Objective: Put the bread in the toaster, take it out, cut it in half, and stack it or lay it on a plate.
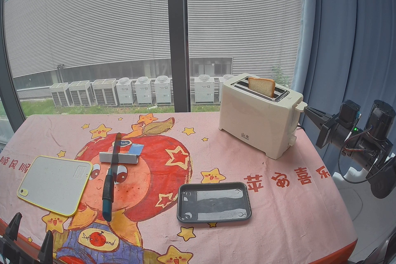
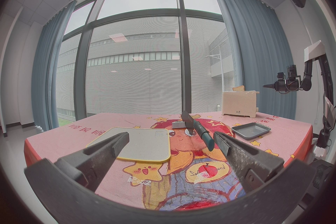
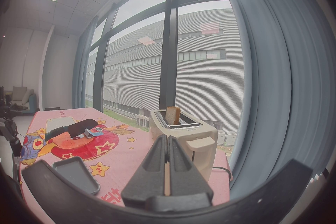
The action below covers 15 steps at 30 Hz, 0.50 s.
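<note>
A slice of bread [image 1: 262, 86] stands up out of the slot of the white toaster [image 1: 260, 120] at the table's back right. My right gripper [image 1: 307, 109] is shut and empty, its tip just beside the toaster's side lever [image 1: 301, 106]. In the right wrist view the shut fingers [image 3: 167, 151] point at the lever [image 3: 199, 143], with the bread [image 3: 173, 115] beyond. My left gripper [image 1: 29, 238] hangs open at the front left edge, holding nothing. A dark rectangular plate [image 1: 214, 202] lies front centre. A knife [image 1: 110, 178] rests on a small white holder [image 1: 119, 157].
A grey cutting board [image 1: 55, 183] with a yellow rim lies at the left, beside the knife. The table carries a pink cartoon cloth. A window and a blue curtain [image 1: 346, 29] stand behind and to the right of the toaster.
</note>
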### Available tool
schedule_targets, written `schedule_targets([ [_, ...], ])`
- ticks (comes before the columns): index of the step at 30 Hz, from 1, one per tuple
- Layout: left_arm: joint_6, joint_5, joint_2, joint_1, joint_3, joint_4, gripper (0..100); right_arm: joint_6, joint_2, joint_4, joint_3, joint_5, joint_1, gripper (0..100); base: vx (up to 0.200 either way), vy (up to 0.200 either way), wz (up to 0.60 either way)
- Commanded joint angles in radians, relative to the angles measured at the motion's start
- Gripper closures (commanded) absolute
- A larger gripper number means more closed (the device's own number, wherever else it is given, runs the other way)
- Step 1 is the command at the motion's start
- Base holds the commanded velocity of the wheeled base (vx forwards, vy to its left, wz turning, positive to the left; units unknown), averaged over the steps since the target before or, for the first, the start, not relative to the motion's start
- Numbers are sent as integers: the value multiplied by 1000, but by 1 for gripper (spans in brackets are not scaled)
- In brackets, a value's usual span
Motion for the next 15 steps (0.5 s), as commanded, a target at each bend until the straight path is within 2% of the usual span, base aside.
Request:
schedule_targets([
  [1,0,0,-5,0,16,0,0,0,-16,-1,-10,1,1,100,0,0,0],
  [8,0,0,-7,0,16,0,0,0,-14,0,-10,1,-1,100,0,0,0],
  [9,0,0,-7,0,16,0,0,0,-14,-1,-10,1,1,0,0,0,0],
  [15,0,0,-7,0,16,0,0,11,-25,-1,-11,11,2,0,0,0,0],
])
